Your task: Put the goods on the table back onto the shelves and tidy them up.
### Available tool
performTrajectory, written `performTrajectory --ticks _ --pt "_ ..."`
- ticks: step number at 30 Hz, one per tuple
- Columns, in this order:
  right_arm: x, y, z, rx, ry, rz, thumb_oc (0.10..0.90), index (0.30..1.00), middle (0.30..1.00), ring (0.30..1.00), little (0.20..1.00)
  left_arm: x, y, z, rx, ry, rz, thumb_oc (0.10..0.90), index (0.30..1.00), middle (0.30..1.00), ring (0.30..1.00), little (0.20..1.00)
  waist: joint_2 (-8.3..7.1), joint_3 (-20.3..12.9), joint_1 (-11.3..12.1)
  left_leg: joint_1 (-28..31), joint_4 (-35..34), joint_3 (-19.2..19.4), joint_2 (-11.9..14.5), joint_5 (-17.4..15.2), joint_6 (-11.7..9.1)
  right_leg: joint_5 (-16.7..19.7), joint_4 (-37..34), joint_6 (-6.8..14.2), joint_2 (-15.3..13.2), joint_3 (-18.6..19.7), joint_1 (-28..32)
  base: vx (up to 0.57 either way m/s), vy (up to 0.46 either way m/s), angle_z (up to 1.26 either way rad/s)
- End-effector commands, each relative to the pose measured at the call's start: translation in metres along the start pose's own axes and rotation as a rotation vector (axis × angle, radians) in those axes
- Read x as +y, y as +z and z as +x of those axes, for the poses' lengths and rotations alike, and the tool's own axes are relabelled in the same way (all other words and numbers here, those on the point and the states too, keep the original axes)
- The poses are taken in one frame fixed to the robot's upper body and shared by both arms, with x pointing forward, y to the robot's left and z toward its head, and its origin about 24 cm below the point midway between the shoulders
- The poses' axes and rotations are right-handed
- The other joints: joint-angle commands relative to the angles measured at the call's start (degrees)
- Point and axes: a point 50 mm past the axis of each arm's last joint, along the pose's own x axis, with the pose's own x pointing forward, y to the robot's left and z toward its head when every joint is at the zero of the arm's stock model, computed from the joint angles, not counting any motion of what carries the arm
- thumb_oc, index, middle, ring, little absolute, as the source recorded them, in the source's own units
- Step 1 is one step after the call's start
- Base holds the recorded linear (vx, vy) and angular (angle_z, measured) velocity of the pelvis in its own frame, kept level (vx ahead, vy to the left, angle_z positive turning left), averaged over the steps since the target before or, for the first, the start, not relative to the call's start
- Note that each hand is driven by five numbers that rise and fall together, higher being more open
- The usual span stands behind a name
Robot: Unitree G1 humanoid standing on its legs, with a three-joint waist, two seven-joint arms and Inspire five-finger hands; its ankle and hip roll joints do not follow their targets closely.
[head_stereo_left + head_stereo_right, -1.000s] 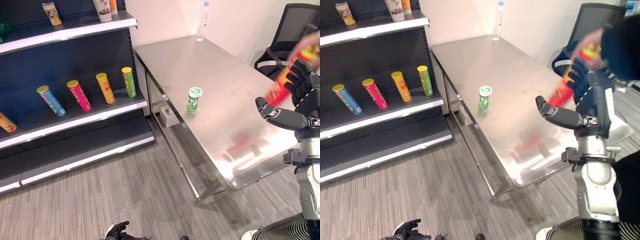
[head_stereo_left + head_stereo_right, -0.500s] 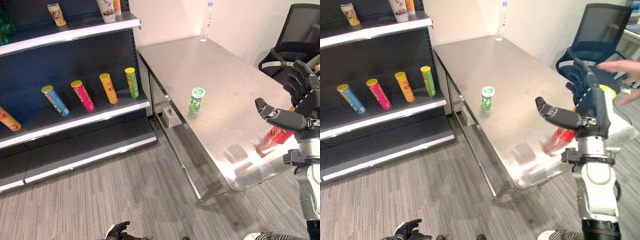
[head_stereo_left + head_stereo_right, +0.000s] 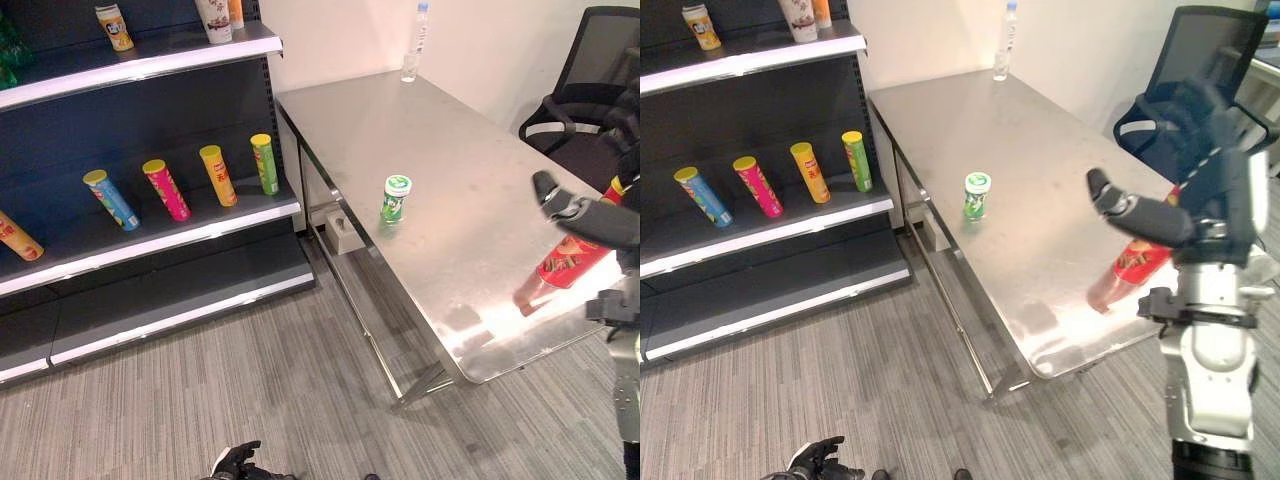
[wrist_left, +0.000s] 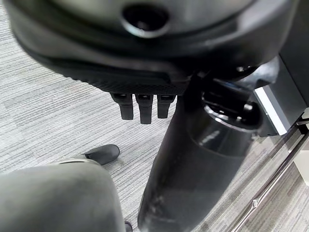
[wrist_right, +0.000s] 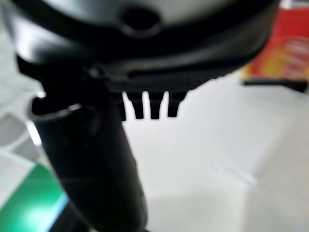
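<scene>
Red can [image 3: 1137, 262] beside right hand [image 3: 1180, 222]

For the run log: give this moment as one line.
right hand: open, raised above table | red can: on table, not held | green can: upright on table | left hand: low over floor

I see grey striped carpet [image 3: 250, 380] across the lower frame, a white wall [image 3: 480, 40] at the top right, and a black office chair [image 3: 590, 80] in the upper right corner.
</scene>
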Motion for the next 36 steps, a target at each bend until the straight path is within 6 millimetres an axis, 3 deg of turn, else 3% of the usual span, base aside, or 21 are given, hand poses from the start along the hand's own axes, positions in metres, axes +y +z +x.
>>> performTrajectory --ticks 1,7,12,14,19,26,36 --pt "-0.030 0.063 0.007 -0.357 -0.187 -0.104 0.800 0.900 0.900 0.900 0.900 0.014 0.028 0.006 -0.089 0.031 0.068 0.800 0.900 0.900 0.900 0.900 -3.68 -2.97 1.50 3.58 0.25 3.64 -1.00 -6.97 -0.72 -5.67 2.48 6.44 -1.99 -1.71 0.70 0.00 0.000 0.00" --pt "-0.046 0.069 -0.006 -0.371 -0.281 -0.163 0.800 0.900 0.900 0.900 0.900 0.014 0.028 0.005 -0.091 0.035 0.074 0.800 0.900 0.900 0.900 0.900 -4.03 -2.90 0.24 3.10 0.25 4.84 -0.87 -7.21 -0.60 -5.31 2.63 7.00 -1.71 -0.35 -0.67 0.00 0.016 -0.13" --pt "-0.047 0.069 -0.006 -0.370 -0.282 -0.164 0.800 0.900 0.900 0.900 0.900 0.014 0.027 0.005 -0.091 0.035 0.075 0.800 0.900 0.900 0.900 0.900 -4.07 -2.99 0.45 3.07 0.25 5.00 -0.86 -7.23 -0.61 -5.29 2.67 7.00 -1.69 -0.19 -0.78 0.00 0.007 -0.12" --pt "-0.051 0.051 -0.017 -0.266 -0.311 -0.164 0.800 0.900 0.900 0.900 0.900 0.015 0.031 0.005 -0.103 0.037 0.085 0.800 0.900 0.900 0.900 0.900 -3.84 -2.42 -0.94 3.27 0.25 6.66 -0.90 -7.91 -0.56 -4.93 2.30 7.74 -1.56 1.30 -1.78 0.02 0.056 -0.04" --pt "-0.048 0.036 -0.019 -0.181 -0.283 -0.149 0.800 0.900 0.900 0.900 0.900 0.019 0.034 0.005 -0.119 0.045 0.087 0.800 0.900 0.900 0.900 0.900 -3.52 -1.95 -0.91 3.78 0.25 7.97 -0.96 -8.12 -0.65 -4.51 2.07 8.01 -1.44 2.38 -2.25 0.02 0.006 -0.39" --pt "-0.042 0.015 -0.010 -0.072 -0.214 -0.188 0.800 0.900 0.900 0.900 0.900 0.021 0.033 0.005 -0.106 0.048 0.094 0.800 0.900 0.900 0.900 0.900 -3.32 -1.74 -0.19 4.27 0.25 7.81 -0.75 -8.06 -0.96 -4.72 1.67 7.70 -1.28 2.15 -1.78 0.02 -0.031 -0.04" --pt "-0.056 0.003 0.006 0.003 -0.193 -0.267 0.800 0.900 0.900 0.900 0.900 0.020 0.029 0.005 -0.089 0.027 0.117 0.800 0.900 0.900 0.900 0.900 -3.35 -1.93 0.62 5.23 0.25 6.22 -0.13 -8.05 -1.71 -5.95 1.56 6.61 -0.91 -0.11 0.62 0.04 -0.054 0.12"
